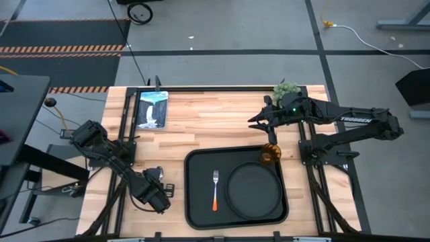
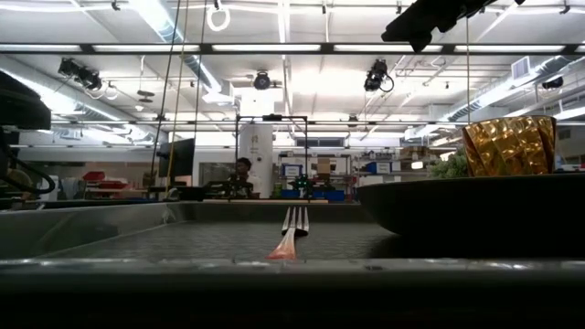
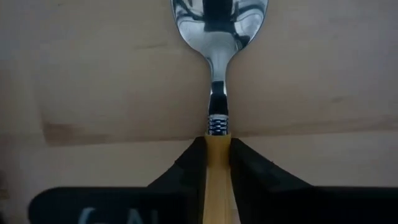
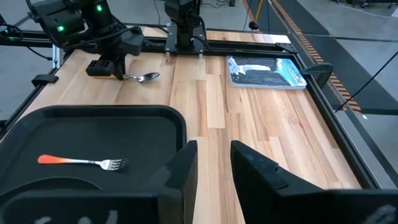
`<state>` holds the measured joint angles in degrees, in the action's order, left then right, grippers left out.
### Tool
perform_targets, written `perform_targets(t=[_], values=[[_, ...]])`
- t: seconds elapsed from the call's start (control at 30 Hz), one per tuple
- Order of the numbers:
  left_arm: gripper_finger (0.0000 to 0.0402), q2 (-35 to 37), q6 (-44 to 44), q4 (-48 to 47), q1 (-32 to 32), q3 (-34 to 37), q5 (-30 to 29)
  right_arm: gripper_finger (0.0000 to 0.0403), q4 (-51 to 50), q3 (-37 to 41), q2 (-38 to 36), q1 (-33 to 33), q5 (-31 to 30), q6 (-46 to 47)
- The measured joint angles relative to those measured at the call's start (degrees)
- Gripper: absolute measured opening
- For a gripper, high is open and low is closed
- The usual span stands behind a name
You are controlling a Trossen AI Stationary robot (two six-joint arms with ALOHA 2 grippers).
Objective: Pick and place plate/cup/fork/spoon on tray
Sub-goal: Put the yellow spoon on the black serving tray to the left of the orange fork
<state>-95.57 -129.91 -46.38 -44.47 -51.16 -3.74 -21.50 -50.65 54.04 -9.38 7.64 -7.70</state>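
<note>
The black tray lies at the table's near middle. On it are the fork, the round black plate and the amber cup, which stands upright in the tray's far right corner beside the plate. My left gripper is just left of the tray, low over the wood, shut on the spoon. The right wrist view shows both farther off, the gripper and the spoon's bowl. My right gripper is open and empty, above the table beyond the tray's far edge. My left gripper pinches the spoon's yellow-orange handle between its two fingers, close to the silver neck. The fingers point down, square to the handle, and the bowl sticks out ahead of them. Whether the bowl rests on the table or hangs just above it, I cannot tell.
A printed booklet lies at the table's far left. A small green plant stands at the far right by the right arm's base. Bare wood lies between the tray and the far edge.
</note>
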Motion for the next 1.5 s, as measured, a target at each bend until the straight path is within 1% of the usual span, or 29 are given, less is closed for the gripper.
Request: perform_targets(t=[0.13,0.27,0.37,0.6,0.73,0.9,1.0,1.07,1.2,1.37,1.5], values=[[0.0066,-0.01,0.04,0.36,0.04,0.0,-1.75,0.0103,0.0,0.0,0.0,0.01,0.0,0.0],[0.006,0.15,-0.03,1.4,0.04,0.0,-2.85,0.0103,0.02,0.0,0.0,0.01,0.0,0.0],[0.0058,0.76,0.02,1.92,0.32,-0.43,-5.16,0.0103,0.37,-0.01,0.0,0.0,0.0,0.01],[0.0063,1.09,1.85,0.34,1.72,-4.91,-10.23,0.0103,0.94,0.0,0.0,0.01,0.0,0.0],[0.0064,1.09,4.29,0.32,2.89,-7.93,-13.86,0.0103,0.98,0.0,0.0,0.0,-0.01,0.02],[0.0065,1.09,4.99,0.47,4.23,-10.62,-20.29,0.0103,1.03,0.0,0.0,-0.01,0.0,0.02],[0.0065,0.36,6.11,2.14,5.39,-11.99,-21.98,0.0103,1.06,0.0,-0.01,-0.01,0.0,-0.02],[0.0065,-0.57,8.12,4.91,6.39,-13.07,-22.18,0.0103,1.09,0.0,0.0,0.0,0.0,-0.28],[0.0065,-3.31,14.8,10.2,8.83,-16.54,-22.71,0.0103,1.33,0.0,0.0,-0.01,0.0,-0.42],[0.0066,-8.51,21.02,9.99,11.04,-22.88,-21.96,0.0103,1.26,0.0,-0.01,-0.01,0.82,-0.44],[0.0066,-12.55,21.42,6.4,11.64,-25.98,-19.55,0.0103,1.27,0.0,-0.02,0.01,1.31,-0.42]])
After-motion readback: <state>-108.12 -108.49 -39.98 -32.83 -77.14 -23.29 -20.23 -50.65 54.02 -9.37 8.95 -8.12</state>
